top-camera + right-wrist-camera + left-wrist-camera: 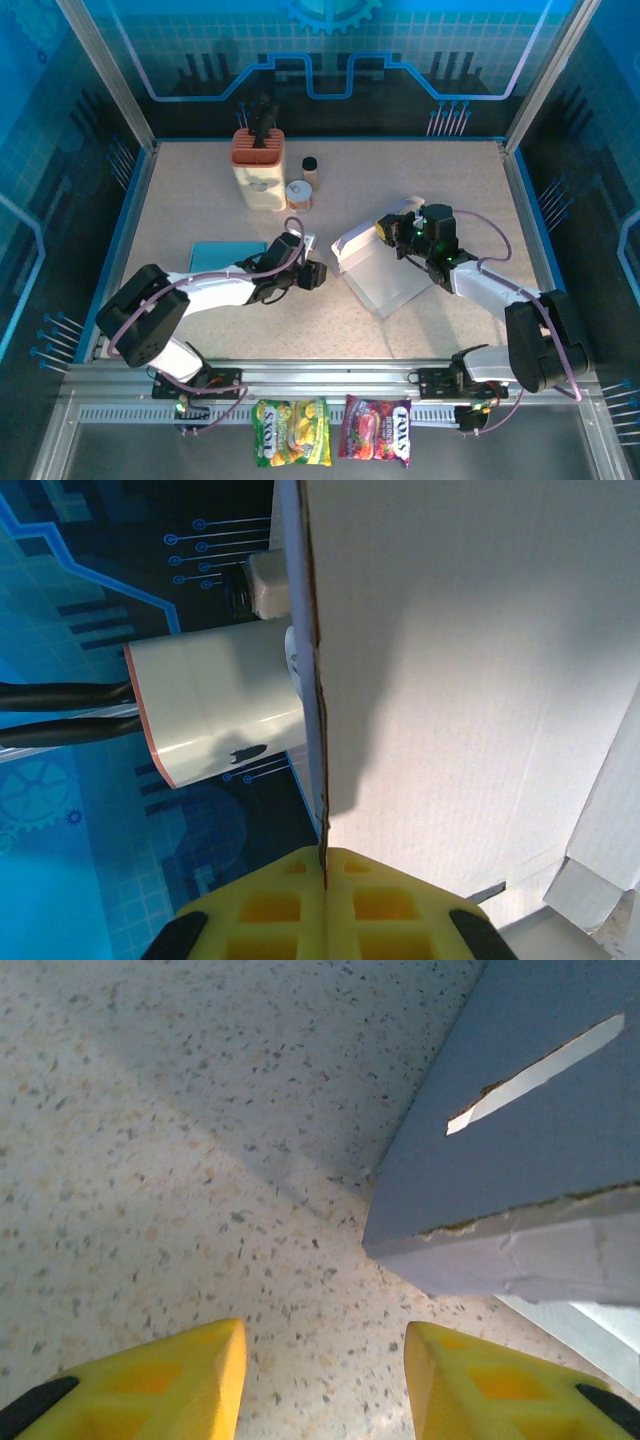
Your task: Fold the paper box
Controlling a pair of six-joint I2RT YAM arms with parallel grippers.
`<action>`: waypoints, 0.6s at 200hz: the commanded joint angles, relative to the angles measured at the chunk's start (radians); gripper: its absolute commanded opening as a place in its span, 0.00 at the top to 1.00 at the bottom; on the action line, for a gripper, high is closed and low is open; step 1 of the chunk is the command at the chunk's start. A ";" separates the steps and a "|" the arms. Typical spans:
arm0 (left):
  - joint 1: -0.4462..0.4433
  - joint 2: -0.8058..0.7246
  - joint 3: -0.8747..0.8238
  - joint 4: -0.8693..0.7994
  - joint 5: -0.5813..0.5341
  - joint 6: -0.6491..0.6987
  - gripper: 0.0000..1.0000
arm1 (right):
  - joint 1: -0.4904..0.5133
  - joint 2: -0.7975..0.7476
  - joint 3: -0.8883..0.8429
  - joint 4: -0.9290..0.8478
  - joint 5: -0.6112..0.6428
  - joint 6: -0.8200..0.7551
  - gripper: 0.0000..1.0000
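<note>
**Yellow fingers clamp 1 flap; the other gripper stands off the box corner**

Yellow fingers (270, 905) of the right gripper (323, 858) are pressed together on the edge of a white flap (460, 680), which stands upright between them. That flap is part of the paper box (388, 272), which lies half-opened on the surface (450, 180) with its long axis slanting across it. The pinched flap rises from the box's far side.

Just off the box's left corner sits the left gripper (316, 272), spread, with nothing between its fingers. In its wrist view the box (500, 1160) is ahead and to the right of the left gripper (325, 1360), close but not touching, and a narrow slot shows in its upper face.

Judged from this, the next fold depends on that offset. The left arm is the free one nearest the box's left side, and it would have to shift right onto the corner before closing.
</note>
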 commanded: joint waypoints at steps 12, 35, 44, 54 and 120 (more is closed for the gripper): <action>0.000 0.065 0.055 0.105 0.073 0.175 0.54 | 0.013 0.008 -0.015 0.012 -0.022 -0.027 1.00; -0.001 0.107 0.060 0.152 0.122 0.237 0.53 | 0.013 0.007 -0.021 0.010 -0.026 -0.028 1.00; -0.001 0.122 0.070 0.153 0.136 0.250 0.53 | 0.014 0.006 -0.023 0.014 -0.026 -0.028 1.00; -0.006 0.133 0.076 0.158 0.145 0.264 0.54 | 0.016 0.004 -0.025 0.016 -0.026 -0.027 1.00; -0.057 0.164 0.124 0.189 0.100 0.298 0.62 | 0.030 0.010 -0.020 0.045 -0.013 -0.022 1.00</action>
